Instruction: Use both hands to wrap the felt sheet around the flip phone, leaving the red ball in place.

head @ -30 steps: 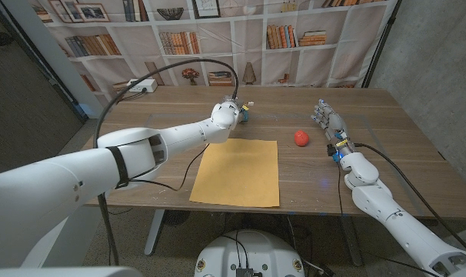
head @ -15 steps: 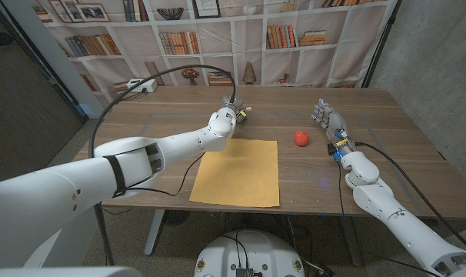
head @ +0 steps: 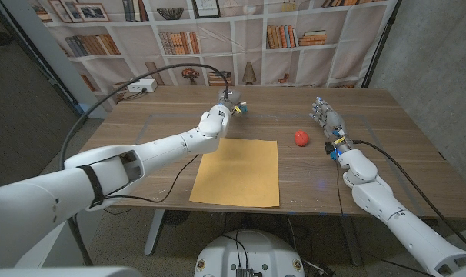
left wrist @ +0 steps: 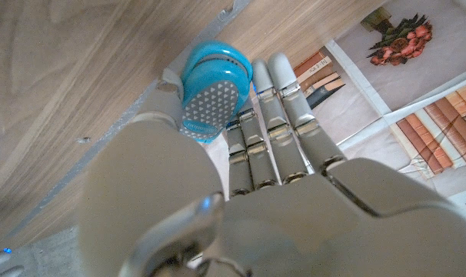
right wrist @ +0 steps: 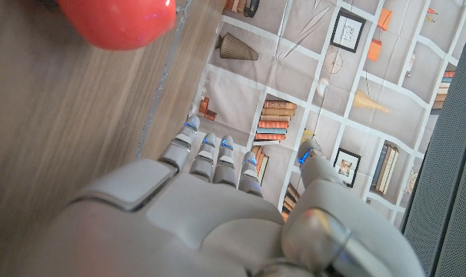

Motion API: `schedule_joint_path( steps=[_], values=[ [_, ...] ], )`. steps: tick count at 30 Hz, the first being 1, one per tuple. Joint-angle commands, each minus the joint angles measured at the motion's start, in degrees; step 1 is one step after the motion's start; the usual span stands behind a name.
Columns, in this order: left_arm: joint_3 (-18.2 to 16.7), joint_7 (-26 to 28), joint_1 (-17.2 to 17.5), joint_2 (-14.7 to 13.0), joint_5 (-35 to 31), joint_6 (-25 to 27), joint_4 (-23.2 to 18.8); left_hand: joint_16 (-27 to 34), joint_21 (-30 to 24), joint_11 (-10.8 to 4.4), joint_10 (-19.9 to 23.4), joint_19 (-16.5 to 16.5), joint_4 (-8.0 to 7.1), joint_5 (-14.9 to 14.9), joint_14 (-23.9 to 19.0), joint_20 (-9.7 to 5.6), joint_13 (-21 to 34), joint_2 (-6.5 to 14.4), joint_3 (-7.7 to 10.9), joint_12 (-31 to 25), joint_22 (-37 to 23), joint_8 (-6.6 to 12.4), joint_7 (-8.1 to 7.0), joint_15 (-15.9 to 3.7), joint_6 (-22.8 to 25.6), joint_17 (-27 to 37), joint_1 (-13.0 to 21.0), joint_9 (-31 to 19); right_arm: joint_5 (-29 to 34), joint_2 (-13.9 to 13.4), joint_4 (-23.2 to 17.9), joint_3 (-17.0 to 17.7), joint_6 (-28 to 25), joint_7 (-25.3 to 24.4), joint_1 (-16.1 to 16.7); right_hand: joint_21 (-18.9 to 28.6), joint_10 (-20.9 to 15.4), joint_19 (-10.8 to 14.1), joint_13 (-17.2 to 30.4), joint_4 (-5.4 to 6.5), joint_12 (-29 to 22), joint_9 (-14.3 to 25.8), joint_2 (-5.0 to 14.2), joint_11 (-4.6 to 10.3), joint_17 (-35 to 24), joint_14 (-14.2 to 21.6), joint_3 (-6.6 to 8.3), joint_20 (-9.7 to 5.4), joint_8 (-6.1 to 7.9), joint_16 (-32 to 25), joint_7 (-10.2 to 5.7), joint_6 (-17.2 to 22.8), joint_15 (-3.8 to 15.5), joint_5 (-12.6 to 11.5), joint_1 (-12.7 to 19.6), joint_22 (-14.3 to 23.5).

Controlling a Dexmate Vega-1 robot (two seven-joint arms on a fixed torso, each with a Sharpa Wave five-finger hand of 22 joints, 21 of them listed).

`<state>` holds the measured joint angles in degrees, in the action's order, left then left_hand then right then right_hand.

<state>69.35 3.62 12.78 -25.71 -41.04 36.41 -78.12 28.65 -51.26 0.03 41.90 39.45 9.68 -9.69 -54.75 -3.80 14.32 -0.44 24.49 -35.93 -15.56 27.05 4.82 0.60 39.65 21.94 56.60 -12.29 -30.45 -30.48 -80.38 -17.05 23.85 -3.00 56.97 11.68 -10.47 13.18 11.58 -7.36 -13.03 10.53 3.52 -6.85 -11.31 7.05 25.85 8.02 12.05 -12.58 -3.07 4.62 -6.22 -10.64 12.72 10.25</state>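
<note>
I am gripping the phone (left wrist: 211, 91) in my left hand (head: 220, 115), fingers closed; I should be lowering it squarely onto the felt (head: 237, 172), right hand (head: 325, 119) waiting open

Wooden table (head: 387, 146), printed bookshelf backdrop (head: 294, 38)

Layout on the desk (head: 402, 154)

The felt sheet (head: 237, 172) lies at the desk's near middle. The flip phone (head: 240, 108) is behind it, in the left robot hand (head: 224, 112). The ball (head: 301, 138) sits right of the sheet, with the right robot hand (head: 327, 120) just beyond it.
</note>
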Motion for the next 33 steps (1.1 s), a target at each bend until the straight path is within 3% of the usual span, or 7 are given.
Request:
schedule_joint_path(
  steps=[1, 11, 19, 31, 33],
  values=[
    [-5.81, -4.22, 4.50, -8.19, 0.15, -3.33, -14.06, 0.29, -0.86, -10.02, 9.76, -0.29, -0.70, -0.43, -8.52, -0.37, 12.15, 10.14, 0.42, -0.81, -0.26, 3.94, -5.39, -13.68, 10.56, 2.23, 11.01, -2.56, 2.85, -1.05, -6.85, -0.41, -3.00, -4.55, 2.93, 0.27, -0.55, 0.05, 0.33, -0.03, -0.32, 0.14, -0.09, 0.15, -0.25, 0.46, 0.04, -0.05, -0.36, -0.30, 0.21, 0.47, 0.05, -0.42, -0.16, 0.23],
    [-11.73, -9.14, 9.35, -14.54, 2.19, -10.30, -23.73, 0.13, -2.01, -10.03, 9.47, -1.06, -0.93, -0.44, -8.24, -0.40, 13.49, 10.18, 0.30, -1.36, -0.48, 3.98, -5.32, -13.69, 10.52, 3.26, 11.20, -2.51, 5.40, -1.14, -11.70, -0.91, -5.96, -8.63, 4.93, 0.28, -0.60, 0.07, 0.34, -0.06, -0.24, 0.14, -0.05, 0.20, -0.24, 0.40, -0.05, -0.05, -0.43, -0.22, 0.29, 0.50, 0.08, -0.43, -0.21, 0.23],
    [-16.53, -14.01, 11.98, -17.97, 6.96, -18.58, -26.94, -0.04, -3.17, -10.14, 9.30, -1.55, -1.05, -0.48, -8.05, -0.48, 14.63, 10.12, 0.25, -1.78, -0.62, 4.14, -5.38, -13.72, 10.50, 4.17, 11.36, -2.63, 7.03, -1.05, -14.28, -1.40, -7.96, -10.81, 5.46, 0.27, -0.68, 0.06, 0.35, -0.06, -0.20, 0.14, 0.03, 0.12, -0.25, 0.39, -0.12, -0.03, -0.50, -0.18, 0.29, 0.48, 0.10, -0.43, -0.26, 0.23],
    [-20.28, -19.46, 14.87, -21.05, 7.44, -26.48, -30.87, -0.20, -4.66, -10.17, 9.13, -2.31, -1.15, -0.50, -8.03, -0.78, 15.99, 9.98, 0.18, -2.19, -0.72, 4.35, -5.47, -13.74, 10.48, 5.33, 11.49, -2.73, 9.11, -0.51, -16.52, -1.91, -9.07, -13.50, 6.48, 0.24, -0.65, 0.00, 0.36, -0.19, -0.07, 0.14, 0.08, 0.12, -0.20, 0.21, -0.15, -0.11, -0.60, -0.02, 0.22, 0.41, 0.14, -0.46, -0.16, 0.23],
    [-20.66, -20.47, 15.21, -21.30, 7.33, -27.50, -31.37, -0.26, -5.11, -9.07, 8.98, -2.41, -1.17, -0.51, -8.02, -0.89, 16.33, 9.97, 0.19, -2.23, -0.74, 4.40, -5.49, -13.76, 10.54, 5.63, 11.54, -2.69, 9.26, -0.37, -17.01, -1.88, -9.38, -14.06, 6.79, 0.25, -0.69, 0.01, 0.36, -0.22, -0.07, 0.14, 0.09, 0.17, -0.19, 0.20, -0.15, -0.09, -0.60, 0.00, 0.20, 0.45, 0.15, -0.46, -0.13, 0.23]
  ],
)
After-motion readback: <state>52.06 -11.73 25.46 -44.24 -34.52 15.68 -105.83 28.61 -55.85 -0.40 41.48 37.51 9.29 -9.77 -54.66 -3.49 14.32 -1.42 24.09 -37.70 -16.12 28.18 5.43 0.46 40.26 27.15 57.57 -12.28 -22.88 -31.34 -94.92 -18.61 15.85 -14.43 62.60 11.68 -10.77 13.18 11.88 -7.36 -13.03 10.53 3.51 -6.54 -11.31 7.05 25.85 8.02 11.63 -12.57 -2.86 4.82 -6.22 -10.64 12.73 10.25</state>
